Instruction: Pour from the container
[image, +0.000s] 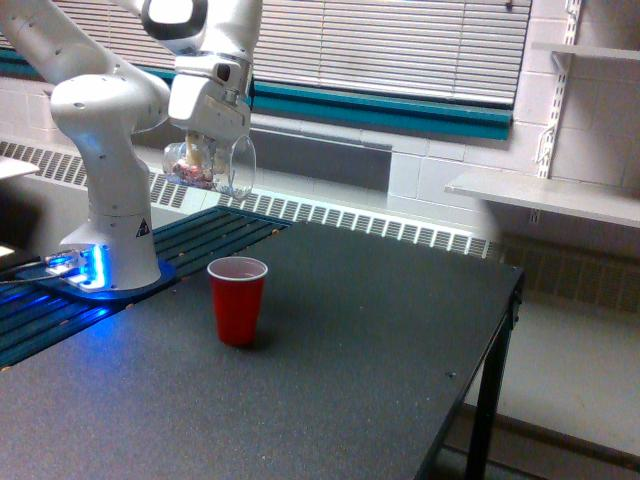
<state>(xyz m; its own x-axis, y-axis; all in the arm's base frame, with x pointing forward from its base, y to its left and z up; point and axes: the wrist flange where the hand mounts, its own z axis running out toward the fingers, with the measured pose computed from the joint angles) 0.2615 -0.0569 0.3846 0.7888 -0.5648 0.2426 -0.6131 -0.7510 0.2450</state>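
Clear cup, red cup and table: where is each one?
Clear cup (208, 166), exterior view, on its see-through side.
Red cup (237, 310), exterior view, on its outer wall.
Table (350, 370), exterior view, on bare top.

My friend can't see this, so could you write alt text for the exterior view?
A white robot arm's gripper holds a clear cup of pinkish bits tipped on its side, above a red cup standing on a dark table.
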